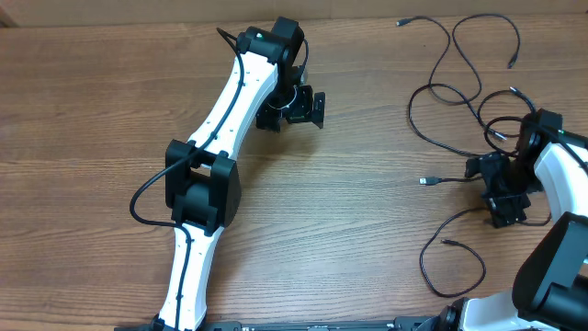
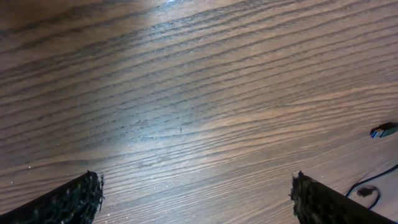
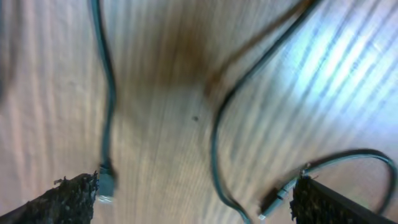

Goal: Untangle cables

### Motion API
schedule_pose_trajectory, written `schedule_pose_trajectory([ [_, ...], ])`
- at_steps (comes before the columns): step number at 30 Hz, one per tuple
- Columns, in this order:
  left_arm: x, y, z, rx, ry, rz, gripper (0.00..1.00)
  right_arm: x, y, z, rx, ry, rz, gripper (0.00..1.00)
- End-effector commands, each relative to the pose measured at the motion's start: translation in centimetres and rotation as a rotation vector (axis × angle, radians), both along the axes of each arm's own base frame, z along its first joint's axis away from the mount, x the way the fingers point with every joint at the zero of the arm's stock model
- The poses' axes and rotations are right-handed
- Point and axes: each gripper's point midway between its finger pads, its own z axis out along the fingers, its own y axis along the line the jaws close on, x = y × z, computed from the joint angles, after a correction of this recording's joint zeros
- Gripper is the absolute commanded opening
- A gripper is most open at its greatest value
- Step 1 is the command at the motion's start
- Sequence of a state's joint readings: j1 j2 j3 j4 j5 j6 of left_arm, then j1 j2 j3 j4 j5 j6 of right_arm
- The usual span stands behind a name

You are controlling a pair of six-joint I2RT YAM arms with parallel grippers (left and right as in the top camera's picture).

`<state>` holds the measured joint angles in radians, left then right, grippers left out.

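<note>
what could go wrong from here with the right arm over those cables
1. The right gripper stands open over two cable strands; closing here might pinch both and pull them back together.
2. A plug lies beside one finger and could get crushed or shoved.
3. The left gripper hovers over the wooden table, away from the cables, so a pull may drag the whole bunch.

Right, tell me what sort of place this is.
Probably a robotics lab or test bench: a bare wood-grain table, a white left arm and right arm, and loose black cables spread out.
</note>
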<state>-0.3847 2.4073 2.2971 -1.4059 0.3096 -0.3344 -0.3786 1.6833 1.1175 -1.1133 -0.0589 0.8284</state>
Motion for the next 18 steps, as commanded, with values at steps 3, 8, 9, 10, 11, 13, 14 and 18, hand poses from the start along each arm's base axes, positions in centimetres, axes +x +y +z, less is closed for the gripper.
schedule_pose_trajectory([
  [3, 0.5, -0.3, 0.9, -0.011, -0.033, 0.001, 1.0, -2.1, 1.7, -0.4, 0.018, 0.063, 0.12, 1.0],
  [8, 0.5, -0.3, 0.9, -0.01, -0.031, 0.001, 0.99, -2.1, 3.1, -2.2, 0.011, 0.051, 0.165, 1.0],
  [9, 0.5, -0.3, 0.9, -0.01, -0.031, 0.001, 1.0, -1.8, 3.3, -2.6, 0.005, 0.035, 0.175, 1.0],
  [10, 0.5, -0.3, 0.9, -0.01, -0.031, 0.001, 0.99, -1.5, 3.4, -3.0, -0.001, 0.019, 0.183, 1.0],
  [11, 0.5, -0.3, 0.9, -0.01, -0.031, 0.001, 1.0, -1.2, 3.5, -3.3, -0.006, 0.002, 0.185, 1.0],
  [13, 0.5, -0.2, 0.9, -0.01, -0.031, 0.001, 1.0, -0.5, 3.6, -3.6, -0.009, -0.025, 0.149, 1.0],
  [14, 0.5, -0.2, 0.9, -0.01, -0.031, 0.001, 1.0, -0.2, 3.7, -3.5, -0.003, -0.04, 0.139, 1.0],
  [18, 0.5, -0.2, 0.9, -0.009, -0.03, 0.001, 1.0, 1.7, 4.4, -3.4, 0.043, -0.126, 0.14, 1.0],
])
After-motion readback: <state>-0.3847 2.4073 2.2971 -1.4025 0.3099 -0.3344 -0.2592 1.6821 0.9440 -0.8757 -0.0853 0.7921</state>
